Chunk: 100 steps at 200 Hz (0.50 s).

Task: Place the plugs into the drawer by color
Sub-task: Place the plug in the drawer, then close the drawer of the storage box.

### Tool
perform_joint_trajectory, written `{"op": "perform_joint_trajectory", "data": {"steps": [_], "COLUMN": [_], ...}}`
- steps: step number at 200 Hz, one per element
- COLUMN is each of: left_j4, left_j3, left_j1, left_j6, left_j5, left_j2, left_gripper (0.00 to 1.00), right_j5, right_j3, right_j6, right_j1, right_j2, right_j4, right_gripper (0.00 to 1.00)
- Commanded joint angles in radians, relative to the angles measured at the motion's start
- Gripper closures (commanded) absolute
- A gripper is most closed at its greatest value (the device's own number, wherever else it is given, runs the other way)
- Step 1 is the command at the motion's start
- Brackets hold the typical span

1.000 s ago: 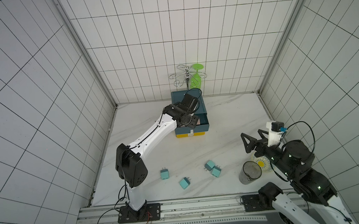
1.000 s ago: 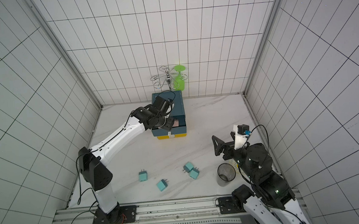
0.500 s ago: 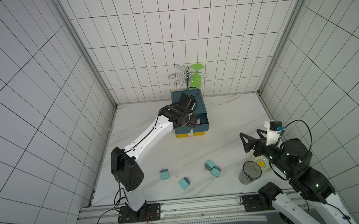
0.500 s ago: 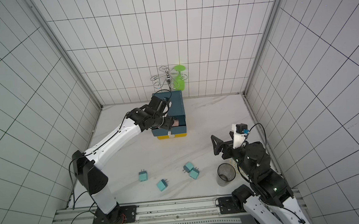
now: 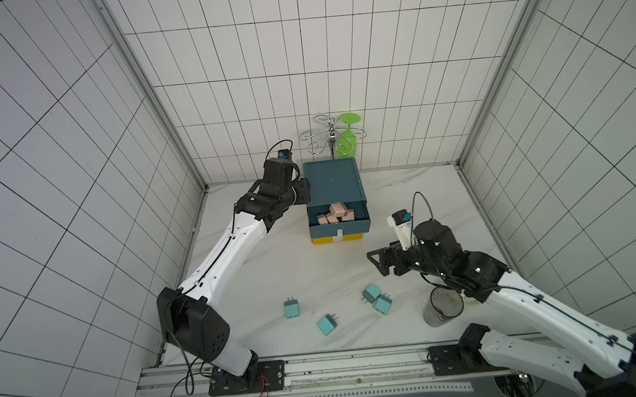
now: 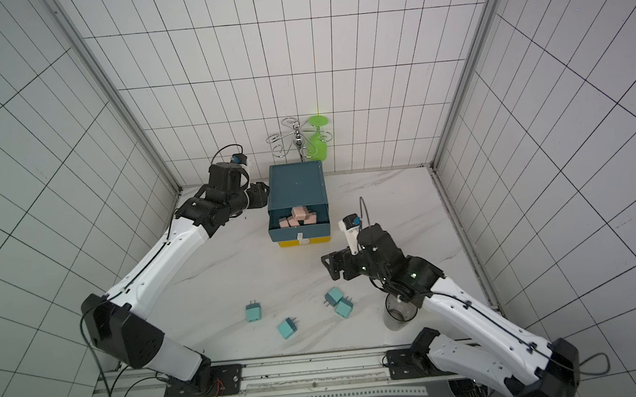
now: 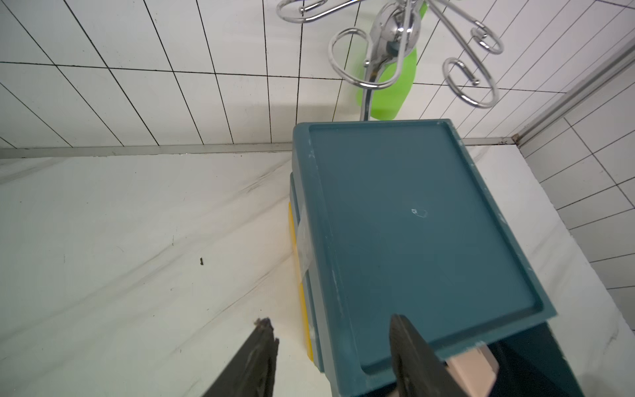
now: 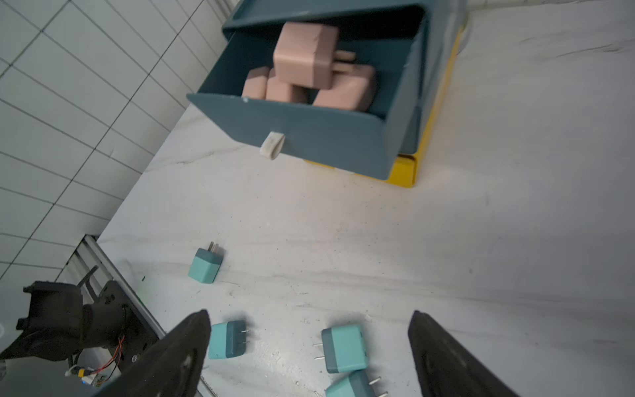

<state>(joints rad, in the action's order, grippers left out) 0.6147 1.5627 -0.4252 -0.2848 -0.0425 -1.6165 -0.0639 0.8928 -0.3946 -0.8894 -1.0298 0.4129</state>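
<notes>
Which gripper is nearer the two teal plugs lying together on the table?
Right. The right gripper hovers open just beyond the two teal plugs, on the drawer cabinet side; the left gripper is far off, at that cabinet's left edge.

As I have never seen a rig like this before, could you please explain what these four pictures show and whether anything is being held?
This is a robot with two white arms bolted at a table's near edge. Two pictures look down from overhead, side by side; the other two come from a camera on each wrist. On the table stands a small blue cabinet whose top drawer is open and holds pink plugs. Four teal plugs lie loose nearer the arms, with a clear cup beside them. The left fingers are apart beside the cabinet; the right fingers are spread wide near the teal plugs. Neither pair holds anything.
</notes>
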Motion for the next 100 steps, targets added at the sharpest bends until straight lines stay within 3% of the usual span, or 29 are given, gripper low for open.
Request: {"op": "perform_joint_trajectory", "data": {"steps": [1,46,65,100], "left_j4": [-0.073,-0.093,-0.081,-0.064], "left_j3": [0.018,0.013,0.013,0.009], "left_j1": [-0.002,0.006,0.011,0.012], "left_j6": [0.032,0.064,0.069,0.085], "left_j5": [0.075,0.012,0.035,0.065], "left_j2": [-0.081,-0.186,-0.218,-0.24], "left_gripper": [0.47,0.53,0.62,0.64], "right_j5": [0.108,0.281,0.299,0.336], "right_j3": [0.136,0.247,0.301,0.367], "right_j6": [0.047,0.154,0.196,0.234], "right_j1": [-0.045,-0.036,-0.02,-0.014], "right_j2": [-0.138,-0.34,-0.419,-0.525], "right_j4": [-0.072,-0.165,-0.174,-0.263], "right_gripper": [0.06,0.09,0.11,0.15]}}
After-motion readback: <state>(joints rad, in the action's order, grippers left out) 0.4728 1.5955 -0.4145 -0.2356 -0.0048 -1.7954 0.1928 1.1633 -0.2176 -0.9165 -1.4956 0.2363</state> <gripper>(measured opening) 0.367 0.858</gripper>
